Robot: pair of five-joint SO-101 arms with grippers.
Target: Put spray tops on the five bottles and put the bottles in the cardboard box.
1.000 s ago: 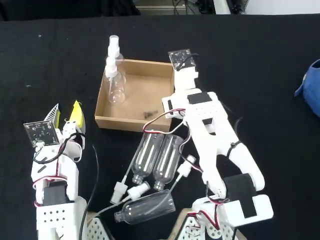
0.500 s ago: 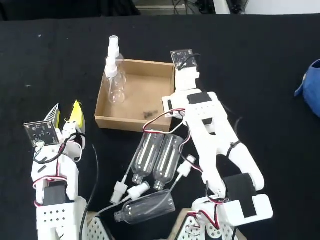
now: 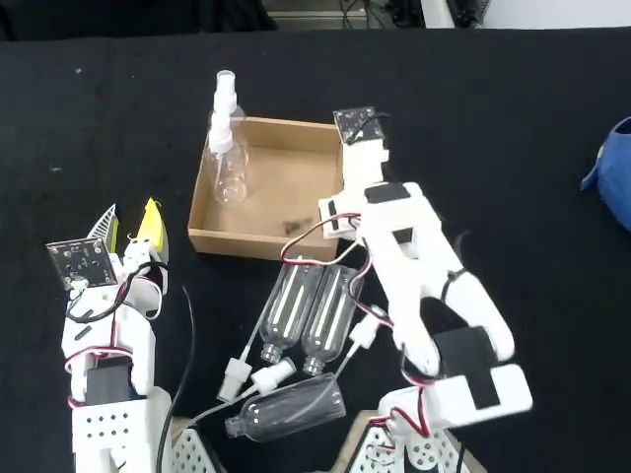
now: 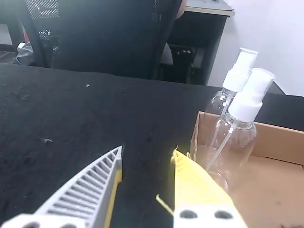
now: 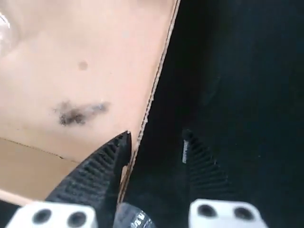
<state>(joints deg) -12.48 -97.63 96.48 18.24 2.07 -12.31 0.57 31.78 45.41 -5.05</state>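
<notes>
The right gripper (image 5: pixel 156 137) is hidden in the high view under its own arm (image 3: pixel 414 256). Its wrist view shows the fingers apart and holding nothing. One finger is over the box (image 3: pixel 266 187) floor by the right wall and the other over the black table (image 3: pixel 513 118), with the wall's edge running between them. A dark smudge (image 5: pixel 76 114) marks the floor just beside it. The left gripper (image 4: pixel 147 152) sits well left of the box's front corner, fingers apart and empty, its base cut off in its wrist view. Two capped bottles stand at the box's far left corner, across the box from the right gripper and ahead of the left one. The near bottle (image 4: pixel 235 142) is inside, but I cannot tell whether the far bottle (image 4: pixel 227 97) is inside or just behind the wall. In front of the box lie one topless bottle (image 3: pixel 284 307) and, touching it, a second topless bottle (image 3: pixel 330 313), just beside the right arm and crossed by its wires. A third topless bottle (image 3: pixel 288 409) lies nearer the arm bases. Near their necks lie a first loose top (image 3: pixel 237 376), a second loose top (image 3: pixel 276 374) and a third loose top (image 3: pixel 367 330), their thin tubes hard to follow. A blue thing (image 3: pixel 613 182) is cut off at the table's right edge.
</notes>
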